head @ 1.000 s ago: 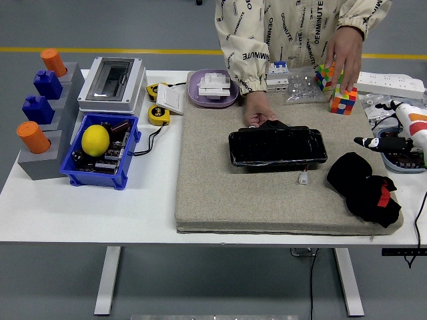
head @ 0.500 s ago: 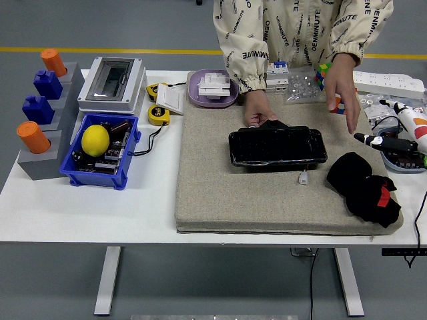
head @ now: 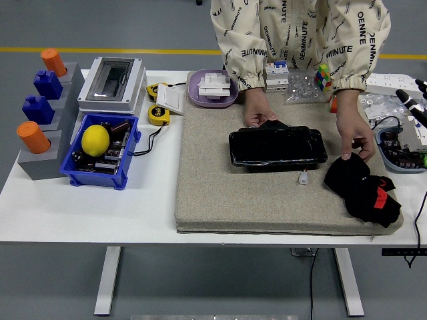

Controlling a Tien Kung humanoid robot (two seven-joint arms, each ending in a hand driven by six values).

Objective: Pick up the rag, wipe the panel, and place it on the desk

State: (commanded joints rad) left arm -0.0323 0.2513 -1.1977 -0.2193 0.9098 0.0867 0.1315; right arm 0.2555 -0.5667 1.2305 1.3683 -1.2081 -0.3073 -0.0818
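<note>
While a person's hand (head: pixel 353 137) pinches the black rag (head: pixel 362 187) beside the panel (head: pixel 277 147), my right gripper is visible at the right edge, open; grasp the rag's bunched middle.

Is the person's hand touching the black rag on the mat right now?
Yes, the person's hand reaches down onto the upper edge of the black rag lying on the beige mat.

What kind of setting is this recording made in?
Probably a robotics lab or workshop test bench: a white table on a grey floor with a yellow line, holding an electrical enclosure box, a blue parts bin, tape measures and a black panel on a felt mat.
</note>
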